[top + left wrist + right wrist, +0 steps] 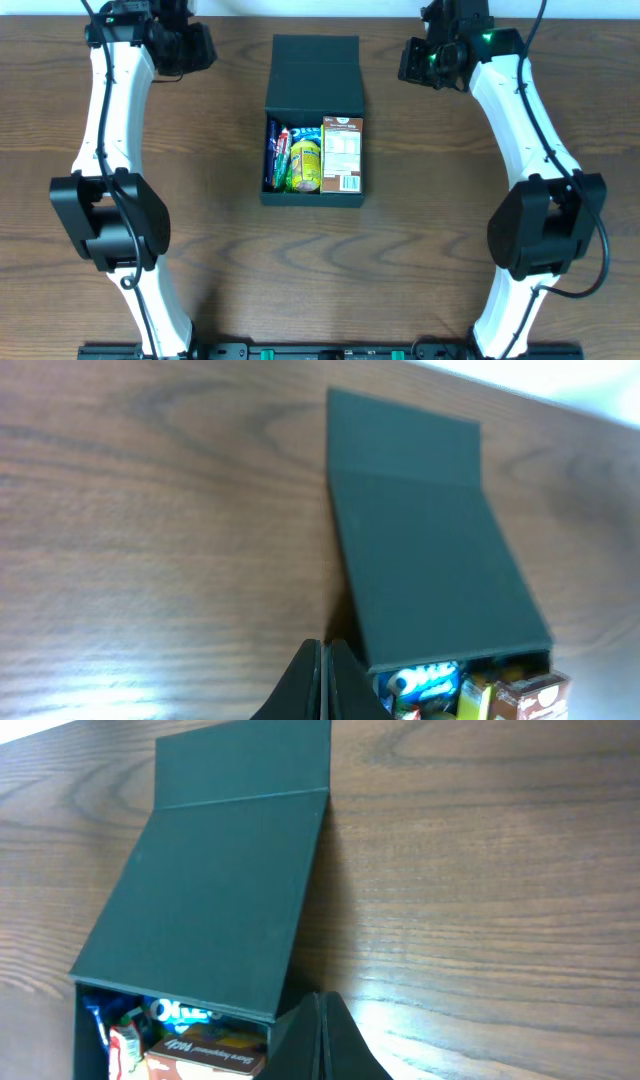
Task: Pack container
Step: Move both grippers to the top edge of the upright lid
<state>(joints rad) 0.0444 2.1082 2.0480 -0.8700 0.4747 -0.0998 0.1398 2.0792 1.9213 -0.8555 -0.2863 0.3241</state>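
The matte black container (313, 198) sits in the middle of the table with its hinged flap lid (314, 75) raised and tilted back. Inside are a blue Oreo packet (275, 150), a yellow packet (305, 165) and a brown snack box (342, 155). The lid also shows in the left wrist view (430, 550) and the right wrist view (220, 890). My left gripper (322, 650) is shut and empty, at the table's far left, beside the container. My right gripper (320, 1000) is shut and empty, at the far right, beside the container.
The wooden table (200, 250) runs all round the container. Both arm bases (110, 215) stand at the near left and near right (545, 225).
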